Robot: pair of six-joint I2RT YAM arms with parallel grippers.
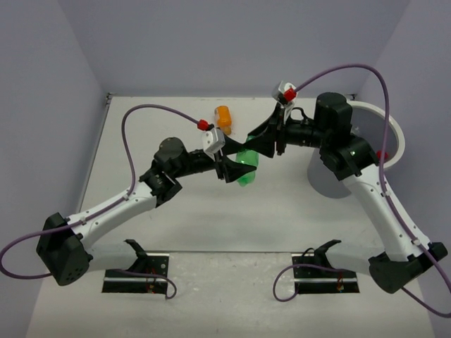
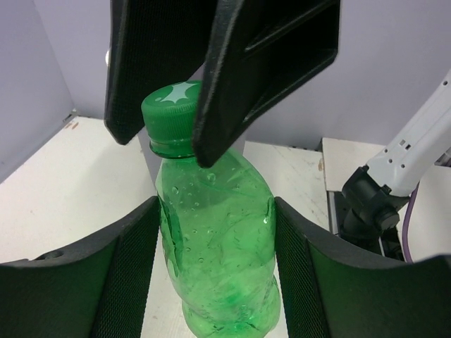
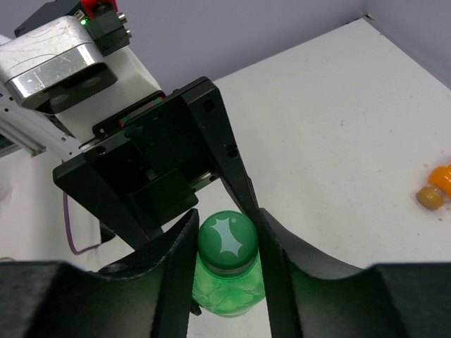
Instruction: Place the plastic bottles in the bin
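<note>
A green plastic bottle (image 1: pixel 247 169) with a green cap is held above the table between both arms. My left gripper (image 1: pixel 236 172) is shut on its body; in the left wrist view the bottle (image 2: pixel 211 246) fills the gap between my left gripper's (image 2: pixel 215 208) fingers. My right gripper (image 1: pixel 259 149) is closing on the capped neck; in the right wrist view the cap (image 3: pixel 227 239) sits between my right gripper's (image 3: pixel 225 225) fingers. A short orange bottle (image 1: pixel 223 118) lies on the table behind them and shows in the right wrist view (image 3: pixel 440 176). The white bin (image 1: pixel 398 134) stands at the right, partly hidden by the right arm.
The white tabletop is ringed by lilac walls at the back and sides. Purple cables loop over both arms. Two black mounting plates (image 1: pixel 137 273) sit at the near edge.
</note>
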